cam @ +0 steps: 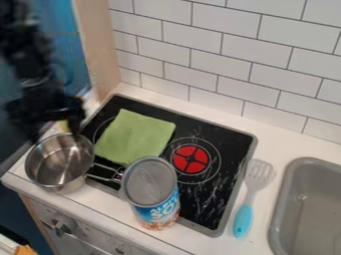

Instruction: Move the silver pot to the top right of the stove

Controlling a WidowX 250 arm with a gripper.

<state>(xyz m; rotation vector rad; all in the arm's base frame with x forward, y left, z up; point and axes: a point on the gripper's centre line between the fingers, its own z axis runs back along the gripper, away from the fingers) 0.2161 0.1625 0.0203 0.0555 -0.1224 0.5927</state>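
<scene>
Looking at the black glass-topped stove [201, 203], seems barely started tbh: need to grab the round silver metal pot [60, 160] just off the 9 o'clock side, then carry to 2. Got the black two-finger gripper [53, 126] pointing down by the pot's 12 o'clock, spread apart, empty.

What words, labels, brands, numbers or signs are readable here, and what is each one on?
Can: large pale letters on its blue label, blurred and running out of sight round the side; no whole word reads surely.
Knob: any marks around it are too small to read.
I make out no other text.
</scene>
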